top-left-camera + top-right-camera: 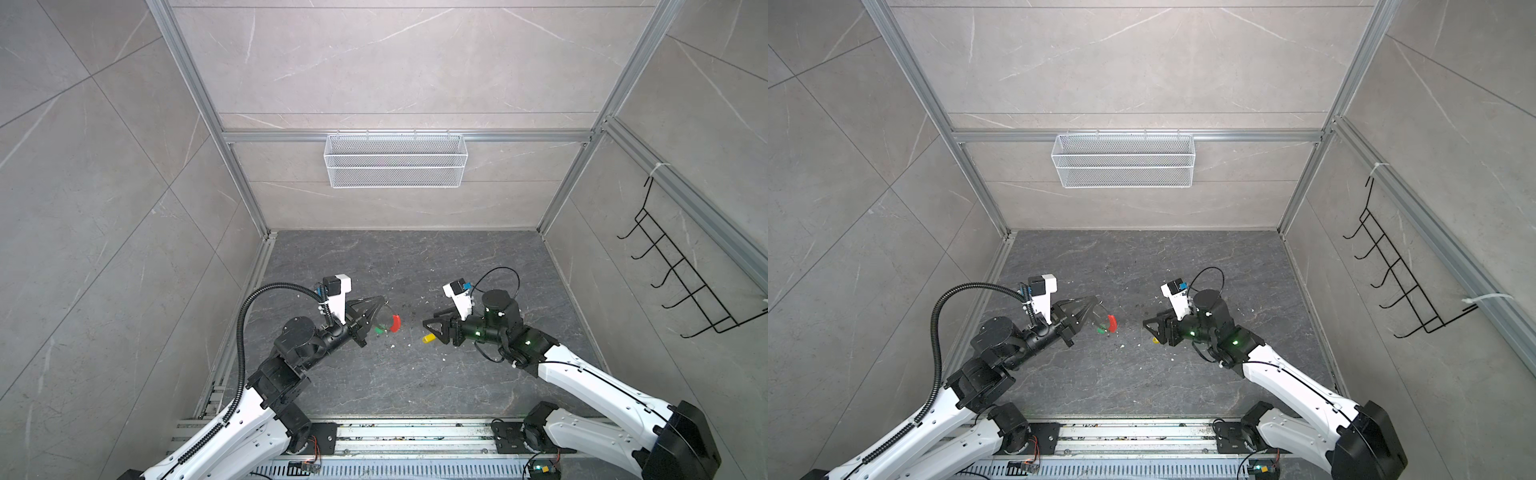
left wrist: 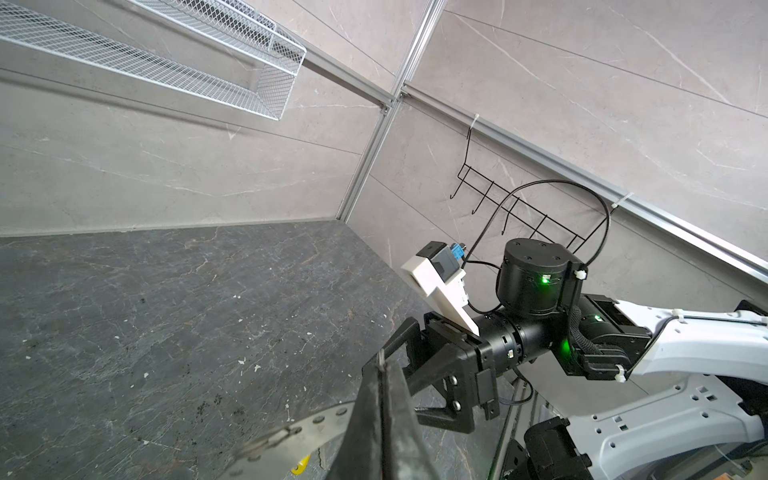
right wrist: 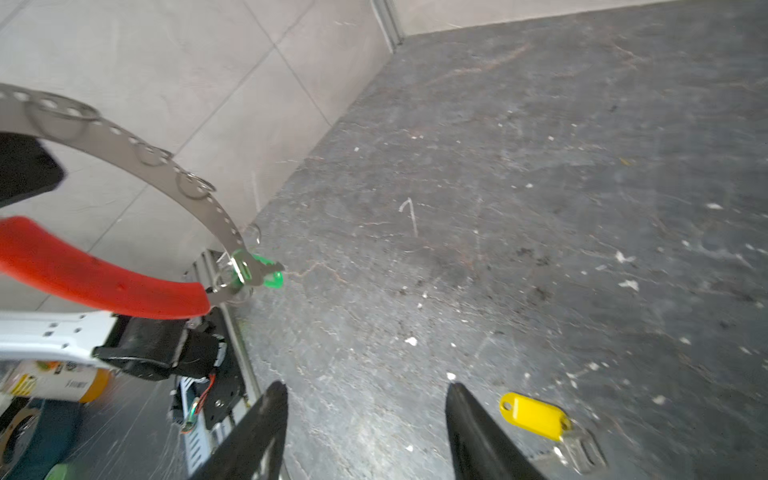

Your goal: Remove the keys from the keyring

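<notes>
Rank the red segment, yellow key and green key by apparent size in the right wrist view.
1. red segment
2. yellow key
3. green key
Yellow lies nearer the camera; the last two are unsure.

The keyring (image 3: pixel 124 137) is showing as a dull grey metal band, dotted along its length with a row of round holes. Its curved plastic segment (image 3: pixel 95 270) is glowing bright red. The green key (image 3: pixel 272 279) is showing a translucent green head. The yellow key (image 3: pixel 534 415) is showing a solid yellow head on a silvery blade. The left gripper (image 1: pixel 383 299) and the right gripper (image 3: pixel 365 390) are both appearing plain black. The left arm (image 1: pixel 249 415) and right arm (image 1: pixel 602 386) are wearing white shells over black joints, with small green lights glowing on the right one. The floor (image 1: pixel 395 266) is reading dark grey, veined with pale cracks and flecked with white specks — the walls (image 1: pixel 395 62) are showing pale beige-grey tile with thin white veins. The mesh basket (image 1: pixel 395 160) is showing white, the hook rack (image 1: pixel 681 270) black.
</notes>
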### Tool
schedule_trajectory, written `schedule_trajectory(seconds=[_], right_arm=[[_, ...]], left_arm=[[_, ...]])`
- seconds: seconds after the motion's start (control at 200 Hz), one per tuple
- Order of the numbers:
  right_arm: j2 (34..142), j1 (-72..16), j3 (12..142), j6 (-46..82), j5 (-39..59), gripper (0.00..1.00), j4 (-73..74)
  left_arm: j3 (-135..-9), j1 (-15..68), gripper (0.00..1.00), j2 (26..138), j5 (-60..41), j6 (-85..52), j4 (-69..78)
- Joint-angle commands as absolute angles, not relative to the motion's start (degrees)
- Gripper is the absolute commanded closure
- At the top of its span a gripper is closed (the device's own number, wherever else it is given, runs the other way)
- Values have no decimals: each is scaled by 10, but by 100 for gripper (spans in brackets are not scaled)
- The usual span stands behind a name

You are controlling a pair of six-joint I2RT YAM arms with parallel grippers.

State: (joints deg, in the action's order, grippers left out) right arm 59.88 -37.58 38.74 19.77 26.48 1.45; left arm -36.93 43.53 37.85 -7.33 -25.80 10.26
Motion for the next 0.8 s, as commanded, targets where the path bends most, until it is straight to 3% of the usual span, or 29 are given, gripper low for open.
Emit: schedule_trajectory(seconds=[0.0,0.03,0.16,0.795], right_arm=[[590,-416,408,176,299,35,39],[588,-435,415,162,286,29,32],[584,-494,445,119,241,26,10],[666,-553,556,85,156,28,-8]], left_arm=[[-401,438,100,379,-69,-258,118],[-403,438,100,380,-71,-258,118],[-408,438,100,383,-80,-259,119],[-410,438,100,400,-103,-276,140]])
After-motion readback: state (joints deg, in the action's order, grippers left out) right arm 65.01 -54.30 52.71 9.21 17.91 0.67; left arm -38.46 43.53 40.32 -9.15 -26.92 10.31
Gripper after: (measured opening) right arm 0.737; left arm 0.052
